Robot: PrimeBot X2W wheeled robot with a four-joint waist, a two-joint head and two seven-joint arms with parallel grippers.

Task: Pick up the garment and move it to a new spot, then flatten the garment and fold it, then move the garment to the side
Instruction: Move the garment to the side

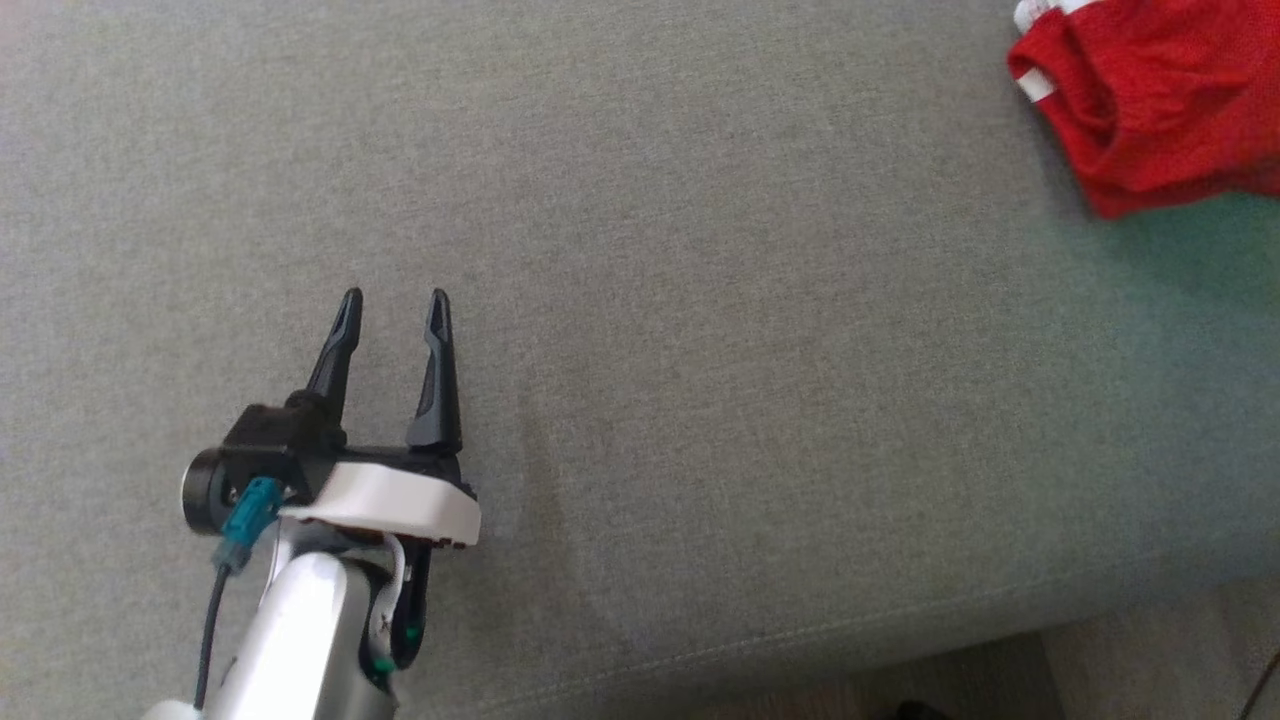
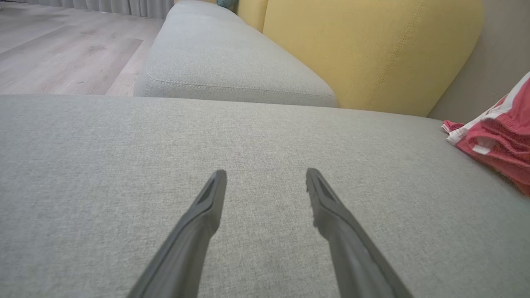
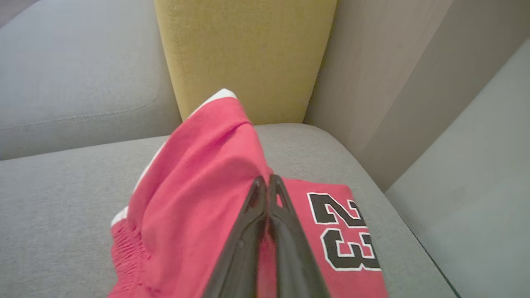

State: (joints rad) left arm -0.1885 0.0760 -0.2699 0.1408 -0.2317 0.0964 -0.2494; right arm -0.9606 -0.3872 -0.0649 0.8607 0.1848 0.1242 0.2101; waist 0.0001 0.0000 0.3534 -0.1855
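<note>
The garment (image 1: 1160,100), a bright red jersey with white trim, lies bunched at the far right of the grey sofa seat (image 1: 700,300). In the right wrist view the garment (image 3: 198,198) shows a black-and-white number 23, and its cloth rises in a ridge to my right gripper (image 3: 266,178), which is shut on a pinch of it. My left gripper (image 1: 394,297) hovers open over bare cushion at the lower left, well away from the jersey. The left wrist view has the left gripper (image 2: 266,171) with nothing between its fingers and the garment (image 2: 501,140) at its right edge.
A yellow back cushion (image 2: 364,49) stands behind the seat, with a beige wall (image 3: 372,82) beside it. A second grey seat cushion (image 2: 223,62) adjoins further along. The seat's front edge (image 1: 900,630) runs along the lower right, with wooden floor (image 2: 62,49) beyond the sofa.
</note>
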